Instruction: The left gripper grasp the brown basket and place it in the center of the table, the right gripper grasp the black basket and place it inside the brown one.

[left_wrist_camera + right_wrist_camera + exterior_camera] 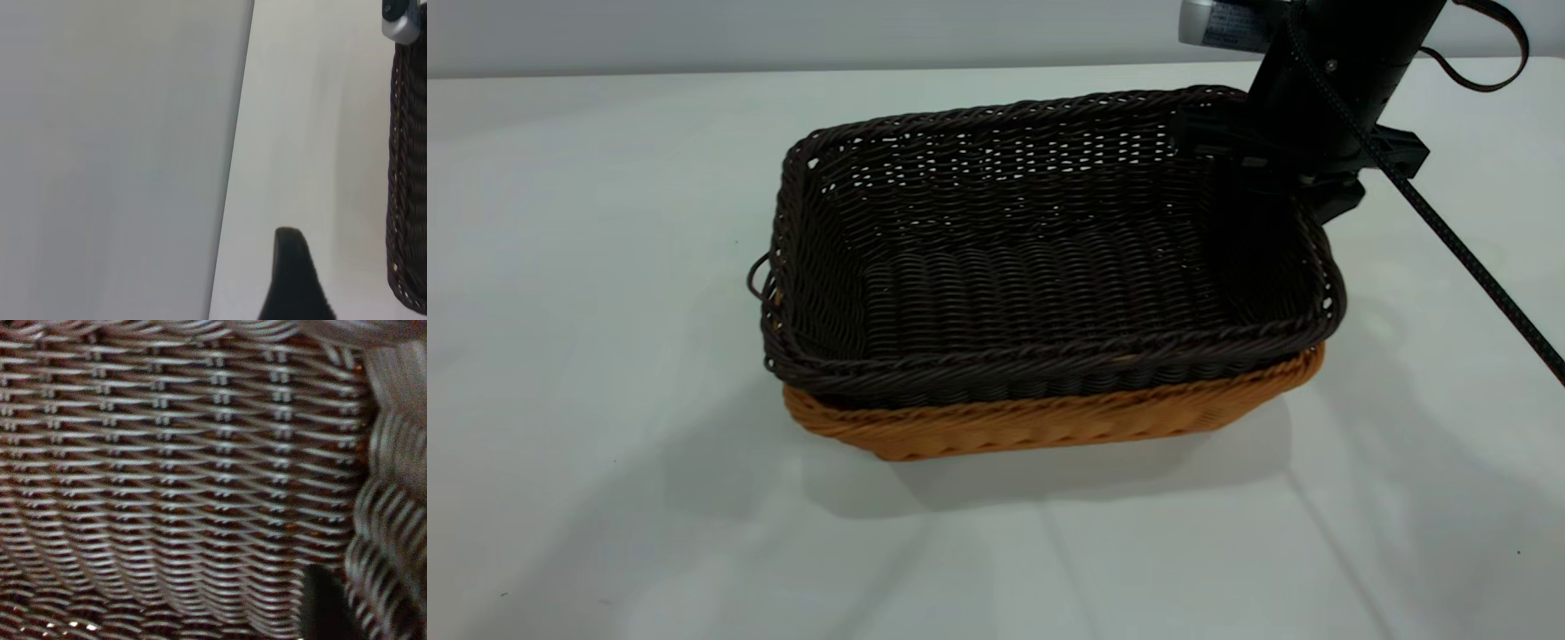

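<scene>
Here, woven black basket (1049, 258) nests in brown basket (1049, 422) — right gripper (1303, 173) jaws open at its rim.

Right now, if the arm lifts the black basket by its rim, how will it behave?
Probably light: the black basket is open weave. Likely stiff enough, given its thick braided rim. Nested in the brown basket, it may drag that one along.

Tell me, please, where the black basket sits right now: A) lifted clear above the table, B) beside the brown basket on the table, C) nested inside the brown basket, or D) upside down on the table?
C: the black basket sits in the brown basket, whose orange wall shows beneath its rim, with the right tool at its far right corner.
</scene>
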Controlling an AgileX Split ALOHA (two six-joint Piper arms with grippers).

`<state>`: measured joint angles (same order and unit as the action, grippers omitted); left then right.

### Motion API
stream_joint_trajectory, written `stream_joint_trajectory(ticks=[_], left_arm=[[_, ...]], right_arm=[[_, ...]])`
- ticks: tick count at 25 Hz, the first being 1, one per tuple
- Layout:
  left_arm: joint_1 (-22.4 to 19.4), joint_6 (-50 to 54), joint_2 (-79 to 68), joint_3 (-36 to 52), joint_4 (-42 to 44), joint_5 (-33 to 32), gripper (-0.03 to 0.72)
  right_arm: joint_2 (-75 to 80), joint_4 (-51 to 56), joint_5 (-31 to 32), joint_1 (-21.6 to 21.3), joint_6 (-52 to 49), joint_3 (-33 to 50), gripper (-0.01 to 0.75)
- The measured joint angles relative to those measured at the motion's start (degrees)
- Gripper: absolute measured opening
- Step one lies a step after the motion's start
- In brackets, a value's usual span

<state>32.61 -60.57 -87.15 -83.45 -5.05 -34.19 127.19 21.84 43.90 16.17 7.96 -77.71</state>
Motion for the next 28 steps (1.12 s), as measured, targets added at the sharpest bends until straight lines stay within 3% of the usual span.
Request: stream_joint_trajectory(ticks=[5, 8, 18, 24, 28], left_arm=[[0.0, 0.07, 0.0, 0.0, 0.0, -0.18, 0.435], [0.0, 0.07, 0.0, 0.0, 0.0, -0.39, 0.435], [0.0, 1.42, 1.97, 0.0, 0.01, -2.23, 0.435], [0.0, 3.07, 9.27, 0.0, 0.51, -10.42, 0.435], [0.0, 10.21, 15.24, 0.0, 6.07, -16.94, 0.435]], right_arm=[[-0.58, -0.41, 3.99, 0.0, 2.62, -0.62, 0.512], [-2.1, -3.2, 8.33, 0.0, 2.66, -2.05, 0.578], [-9.47, -10.98, 17.63, -0.05, 0.43, -5.24, 0.584], [-20.76, -11.8, 22.04, -0.05, 0.05, -5.37, 0.584], [-31.66, -13.8, 25.64, -0.05, -0.1, -5.37, 0.584]])
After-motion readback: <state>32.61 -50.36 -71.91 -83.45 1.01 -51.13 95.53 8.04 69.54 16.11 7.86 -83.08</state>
